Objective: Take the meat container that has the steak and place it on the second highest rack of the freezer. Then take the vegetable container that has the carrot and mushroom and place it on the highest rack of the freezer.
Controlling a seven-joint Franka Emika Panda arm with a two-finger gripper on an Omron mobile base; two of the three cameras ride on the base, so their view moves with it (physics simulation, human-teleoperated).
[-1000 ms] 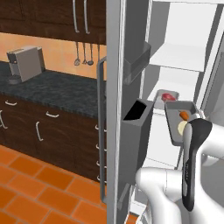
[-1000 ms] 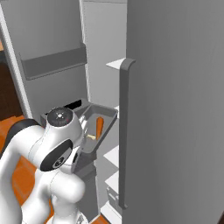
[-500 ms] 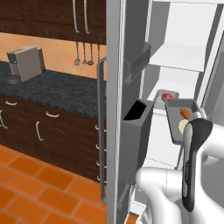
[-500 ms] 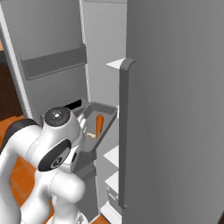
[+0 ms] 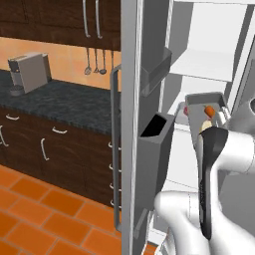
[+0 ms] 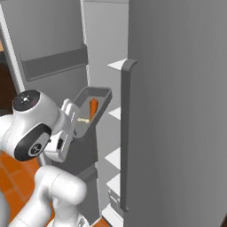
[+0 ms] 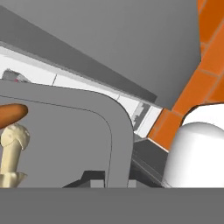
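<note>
My gripper is shut on the rim of the grey vegetable container, which hangs tilted in the air in front of the open freezer. In the tray lie the orange carrot and the cream mushroom. The right base view shows the same vegetable container with the carrot, the mushroom and my gripper at its near end. Behind the tray's left edge, a sliver of the red steak in the meat container shows on a shelf. The highest rack lies above the tray.
The freezer's grey door stands open at the left with its bins and bar handle. A second grey door with a long handle stands at the right. Dark cabinets and a counter with a coffee machine lie far left.
The vegetable container has risen in my grip from below the meat container's shelf to in front of it, and now hides most of the meat container.
</note>
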